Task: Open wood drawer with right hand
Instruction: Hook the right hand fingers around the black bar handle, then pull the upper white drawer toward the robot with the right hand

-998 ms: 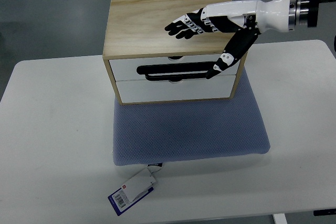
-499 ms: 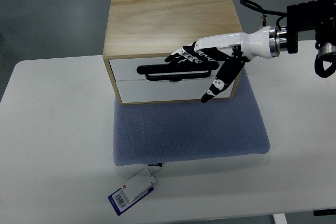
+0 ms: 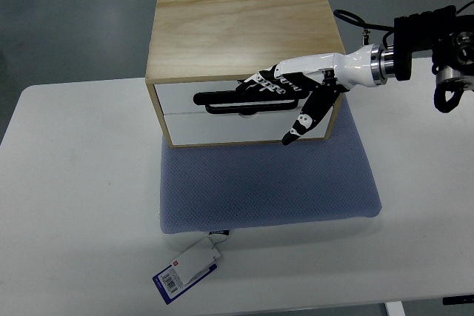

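Note:
The wood drawer box [image 3: 237, 31] stands at the back of the table on a blue-grey mat [image 3: 266, 183]. It has two white drawer fronts; the upper one [image 3: 178, 98] carries a long black handle [image 3: 222, 100], and both fronts sit flush with the box. My right hand [image 3: 270, 109] reaches in from the right and lies against the upper front. Its fingers [image 3: 259, 83] stretch out over the handle's right part. The thumb [image 3: 296, 127] points down across the lower front [image 3: 222, 127]. The hand is open and I see no grasp on the handle.
The white table [image 3: 74, 183] runs left and right of the mat. A tag with a barcode [image 3: 185, 271] lies near the front edge, tied to the mat. The black forearm and cable [image 3: 429, 31] hang over the table's right back corner.
My right hand came down from the box's top to the upper drawer front and moved slightly closer to the handle. The drawers have not moved.

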